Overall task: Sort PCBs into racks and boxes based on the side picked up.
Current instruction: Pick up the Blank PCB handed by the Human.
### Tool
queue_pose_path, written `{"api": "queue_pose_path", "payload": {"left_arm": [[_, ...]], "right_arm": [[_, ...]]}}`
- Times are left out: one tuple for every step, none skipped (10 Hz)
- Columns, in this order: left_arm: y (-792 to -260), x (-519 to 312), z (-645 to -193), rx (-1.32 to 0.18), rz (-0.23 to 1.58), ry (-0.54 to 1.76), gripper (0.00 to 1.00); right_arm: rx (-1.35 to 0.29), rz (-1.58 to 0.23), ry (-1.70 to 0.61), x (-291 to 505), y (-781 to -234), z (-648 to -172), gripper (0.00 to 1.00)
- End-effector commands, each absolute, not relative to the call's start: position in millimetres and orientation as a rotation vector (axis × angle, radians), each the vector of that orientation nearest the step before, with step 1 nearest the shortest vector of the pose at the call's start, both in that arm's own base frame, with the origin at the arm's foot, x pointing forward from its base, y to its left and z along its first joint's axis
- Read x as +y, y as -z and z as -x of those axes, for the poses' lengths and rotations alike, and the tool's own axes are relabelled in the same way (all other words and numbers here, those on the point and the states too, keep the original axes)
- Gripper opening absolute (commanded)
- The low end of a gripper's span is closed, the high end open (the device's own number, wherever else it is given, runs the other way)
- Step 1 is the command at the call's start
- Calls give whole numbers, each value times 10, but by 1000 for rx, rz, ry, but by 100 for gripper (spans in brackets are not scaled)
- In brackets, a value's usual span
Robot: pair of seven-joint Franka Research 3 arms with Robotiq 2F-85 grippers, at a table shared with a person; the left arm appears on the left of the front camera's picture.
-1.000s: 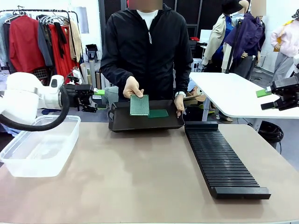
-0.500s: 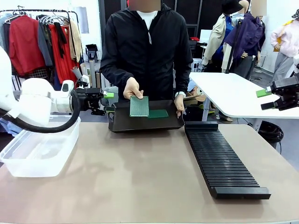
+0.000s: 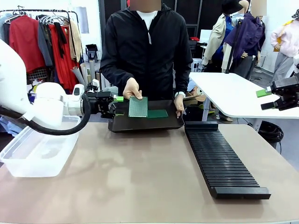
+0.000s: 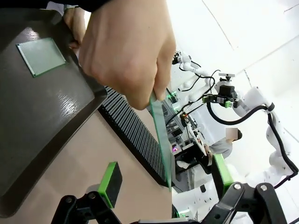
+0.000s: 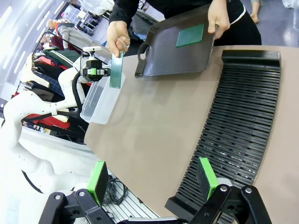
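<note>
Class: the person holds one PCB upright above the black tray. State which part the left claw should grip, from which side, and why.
Grip the PCB at its free lower part, below the person's hand, which pinches the top edge. Probably come from the robot's left: the board stands edge-on to the open left claw, one pad facing each flat face.

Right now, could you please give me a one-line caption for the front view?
Open left gripper beside a PCB that a person's hand holds upright over the tray; box left, rack right.
</note>
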State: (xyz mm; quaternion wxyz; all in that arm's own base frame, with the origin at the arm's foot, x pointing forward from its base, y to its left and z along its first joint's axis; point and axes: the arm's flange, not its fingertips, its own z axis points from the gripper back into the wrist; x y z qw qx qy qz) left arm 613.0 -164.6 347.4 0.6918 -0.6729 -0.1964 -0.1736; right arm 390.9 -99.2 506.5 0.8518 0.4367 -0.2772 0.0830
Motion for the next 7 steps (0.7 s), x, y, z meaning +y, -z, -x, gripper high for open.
{"api": "queue_pose_path", "payload": {"left_arm": [[-3492, -1776, -6217, -474, 1512, 379, 100], [-3478, -1859, -6239, -470, 1510, 384, 100], [-3462, -1933, -6267, -471, 1522, 372, 100], [-3444, -2006, -6307, -477, 1509, 373, 100], [-3428, -2060, -6331, -467, 1508, 372, 100], [-3413, -2104, -6342, -471, 1512, 372, 100], [-3402, -2137, -6350, -465, 1520, 370, 98]], "right_arm": [[-584, -924, -172, -980, -5075, -3911, 100], [-584, -924, -172, -980, -5075, -3911, 100], [-584, -924, -172, -980, -5075, -3911, 100], [-584, -924, -172, -980, -5075, -3911, 100], [-584, -924, -172, -980, -5075, -3911, 100], [-584, -924, -172, -980, -5075, -3911, 100], [-584, -924, -172, -980, -5075, -3911, 100]]}}
